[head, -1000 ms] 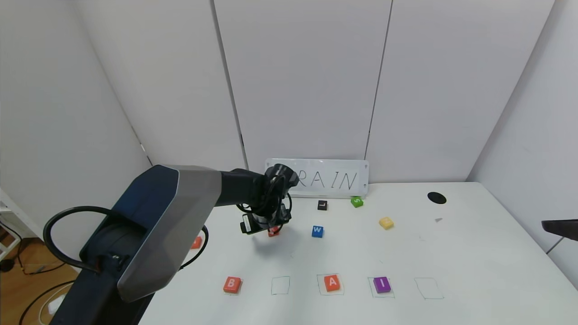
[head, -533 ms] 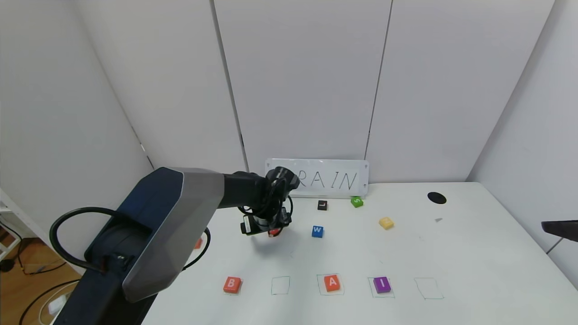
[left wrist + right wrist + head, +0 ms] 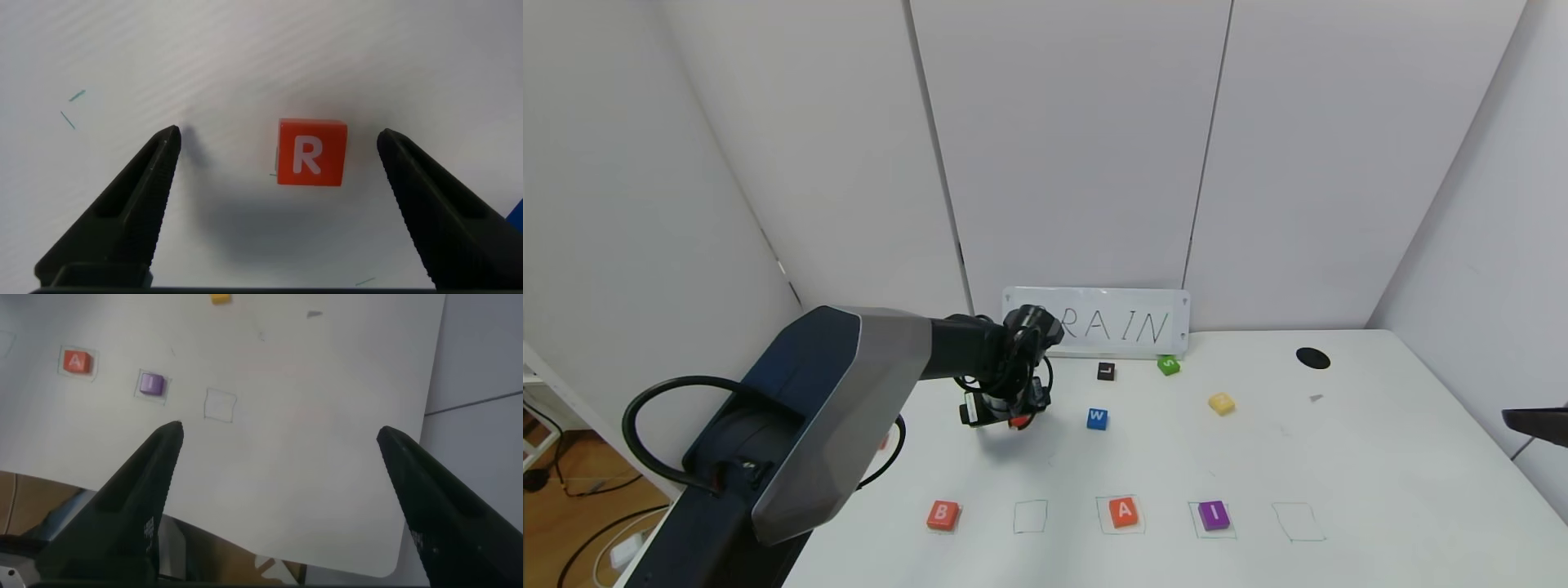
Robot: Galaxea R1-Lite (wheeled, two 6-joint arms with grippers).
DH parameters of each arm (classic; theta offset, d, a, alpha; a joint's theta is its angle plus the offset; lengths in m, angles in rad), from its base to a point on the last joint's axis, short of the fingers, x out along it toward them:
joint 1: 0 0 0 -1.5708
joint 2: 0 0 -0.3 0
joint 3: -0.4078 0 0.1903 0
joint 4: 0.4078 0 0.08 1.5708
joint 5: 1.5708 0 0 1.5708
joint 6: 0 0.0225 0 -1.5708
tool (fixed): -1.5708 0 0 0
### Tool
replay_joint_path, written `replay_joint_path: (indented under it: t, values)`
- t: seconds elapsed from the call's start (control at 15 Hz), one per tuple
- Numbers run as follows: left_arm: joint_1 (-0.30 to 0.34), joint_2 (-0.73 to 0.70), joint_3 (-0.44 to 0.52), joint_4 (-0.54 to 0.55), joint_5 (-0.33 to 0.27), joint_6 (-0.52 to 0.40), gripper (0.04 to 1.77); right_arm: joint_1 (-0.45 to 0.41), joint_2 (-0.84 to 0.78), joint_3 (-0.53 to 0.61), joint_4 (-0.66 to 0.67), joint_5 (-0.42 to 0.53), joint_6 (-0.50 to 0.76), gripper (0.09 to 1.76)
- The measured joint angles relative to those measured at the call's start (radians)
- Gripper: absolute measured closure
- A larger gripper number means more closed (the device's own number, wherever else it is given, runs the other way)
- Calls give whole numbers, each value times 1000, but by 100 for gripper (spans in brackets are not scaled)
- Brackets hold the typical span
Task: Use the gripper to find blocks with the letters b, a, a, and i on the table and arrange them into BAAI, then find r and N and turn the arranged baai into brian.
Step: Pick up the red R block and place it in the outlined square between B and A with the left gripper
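My left gripper (image 3: 1013, 412) hangs over the table (image 3: 1380, 457), open, its fingers to either side of the orange-red r block (image 3: 311, 153) without touching it. That block lies flat on the white top and shows only as a red sliver (image 3: 1018, 422) in the head view. In the front row lie B (image 3: 942, 514), A (image 3: 1125, 511) and purple I (image 3: 1214, 515), with an empty drawn square (image 3: 1030, 516) between B and A. The yellow N (image 3: 1221, 403) lies further back on the right. My right gripper (image 3: 278, 437) is open and empty above the table's right front corner.
A blue W block (image 3: 1097, 419), a black L block (image 3: 1105, 371) and a green S block (image 3: 1168, 365) lie behind the row. A lettered sign (image 3: 1111, 324) leans on the back wall. A black hole (image 3: 1312, 358) is at the far right. Another empty outline (image 3: 1298, 521) is right of I.
The left arm has barely moved over the r block. No block has moved, and the right arm is still.
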Motion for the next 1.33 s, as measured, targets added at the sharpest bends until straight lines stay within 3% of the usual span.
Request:
replay_joint_path:
  t: [0.07, 0.13, 0.33, 0.53, 0.6, 1.33]
  values:
    - [-1, 0, 0, 0, 0, 1, 9, 0, -1, 1, 0, 0, 0, 14]
    - [-2, 0, 0, 0, 0, 2, 20, 0, -1, 1, 0, 0, 0, 14]
    - [-9, 1, 1, 1, -1, 4, 69, 0, -1, 2, 0, 0, 0, 14]
    - [-24, 1, 3, 0, -3, 3, 102, 0, -3, 2, -5, 0, 0, 14]
    - [-26, 1, 3, 0, -3, 3, 128, 0, -3, 2, -5, 0, 0, 14]
    - [-28, 0, 3, 4, -1, 7, 131, 0, -7, 4, -4, 0, 0, 14]
